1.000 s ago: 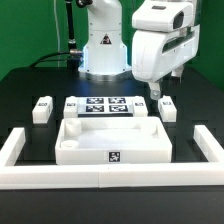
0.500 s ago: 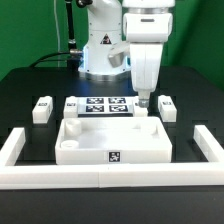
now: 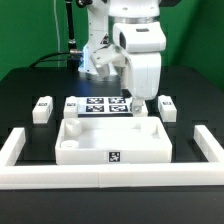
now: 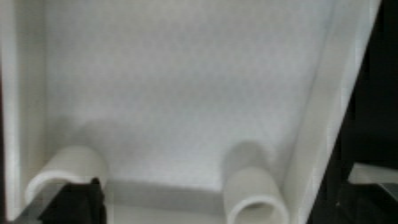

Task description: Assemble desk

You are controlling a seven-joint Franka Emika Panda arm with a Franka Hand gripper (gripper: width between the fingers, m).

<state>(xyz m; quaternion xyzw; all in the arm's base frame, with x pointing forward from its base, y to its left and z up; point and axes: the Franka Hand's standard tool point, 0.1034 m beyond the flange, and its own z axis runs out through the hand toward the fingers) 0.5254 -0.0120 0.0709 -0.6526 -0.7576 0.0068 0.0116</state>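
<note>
The tabletop (image 3: 110,140) lies rim-up at the table's front, against the border wall (image 3: 20,145), with legs (image 3: 41,108) lying behind it. My gripper (image 3: 137,104) hangs near its back rim, fingers (image 4: 71,170) spread wide and holding nothing.

We see a glossy white arm (image 3: 140,45) of rounded casings, a blue-lit base (image 3: 100,60), black cables (image 3: 70,35) behind, and pale blunt fingers (image 4: 251,190).

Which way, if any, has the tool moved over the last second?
Yes. The tool has swung toward the exterior view's left, over to the leg at the right end of the marker board.
</note>
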